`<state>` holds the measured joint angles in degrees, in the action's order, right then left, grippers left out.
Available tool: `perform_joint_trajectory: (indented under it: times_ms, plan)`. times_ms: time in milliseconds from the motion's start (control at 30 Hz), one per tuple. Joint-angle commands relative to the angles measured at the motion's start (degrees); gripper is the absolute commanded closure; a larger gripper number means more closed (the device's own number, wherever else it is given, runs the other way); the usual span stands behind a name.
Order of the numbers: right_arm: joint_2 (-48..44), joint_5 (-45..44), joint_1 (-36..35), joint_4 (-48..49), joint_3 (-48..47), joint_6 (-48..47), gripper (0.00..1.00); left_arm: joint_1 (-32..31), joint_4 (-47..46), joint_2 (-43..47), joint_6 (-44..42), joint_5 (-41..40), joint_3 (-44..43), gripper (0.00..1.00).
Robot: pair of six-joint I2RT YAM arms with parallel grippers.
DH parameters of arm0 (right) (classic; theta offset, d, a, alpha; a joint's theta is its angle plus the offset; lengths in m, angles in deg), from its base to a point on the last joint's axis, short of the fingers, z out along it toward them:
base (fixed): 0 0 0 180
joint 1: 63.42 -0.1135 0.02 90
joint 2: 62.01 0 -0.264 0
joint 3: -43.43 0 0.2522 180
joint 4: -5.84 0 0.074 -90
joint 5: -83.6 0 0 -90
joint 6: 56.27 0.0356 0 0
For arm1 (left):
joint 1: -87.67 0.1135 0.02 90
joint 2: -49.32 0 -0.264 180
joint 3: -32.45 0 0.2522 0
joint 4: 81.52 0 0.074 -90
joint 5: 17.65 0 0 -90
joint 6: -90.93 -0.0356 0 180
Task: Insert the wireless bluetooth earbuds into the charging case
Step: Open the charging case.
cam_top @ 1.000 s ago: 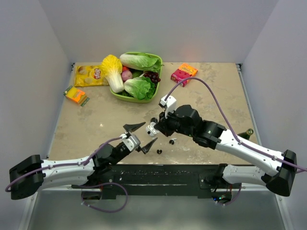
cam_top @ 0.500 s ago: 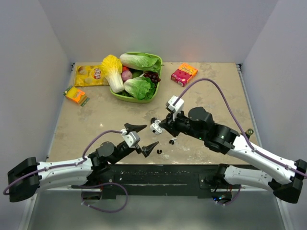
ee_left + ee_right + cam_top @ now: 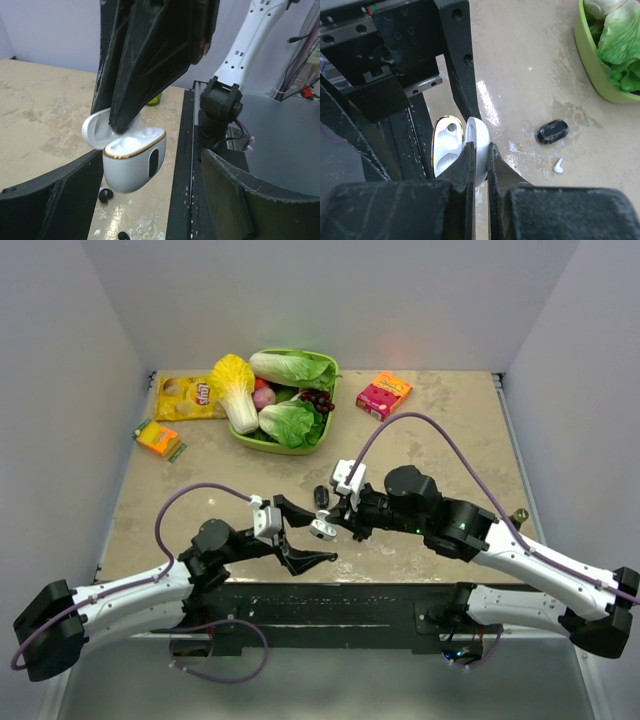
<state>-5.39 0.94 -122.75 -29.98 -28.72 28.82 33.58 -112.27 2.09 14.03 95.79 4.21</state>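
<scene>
While the right gripper (image 3: 480,148) pinches the open charging case (image 3: 134,162) by its lid (image 3: 94,131), the wide-open left gripper (image 3: 150,200) flanks it, earbuds (image 3: 103,196) lying just below.

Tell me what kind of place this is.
Probably a robot test booth in a lab, not a home. Two arms are bolted to a table boxed in by plain white walls, with props like a bowl of vegetables and a chip bag.
</scene>
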Motion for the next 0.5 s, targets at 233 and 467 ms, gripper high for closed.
perform_joint_trajectory:
  times_ms: [233, 467]
  plan:
    - [0.15, 1.98, -0.17, -1.49, -2.16, -1.6, 1.0, 1.88, -1.37, -2.52, 2.1, 9.51, -4.68, 0.3]
    - [1.12, 1.81, -0.52, -2.54, -3.04, -1.95, 1.0, 2.32, 1.18, -3.84, 1.58, 11.45, -5.65, 0.47]
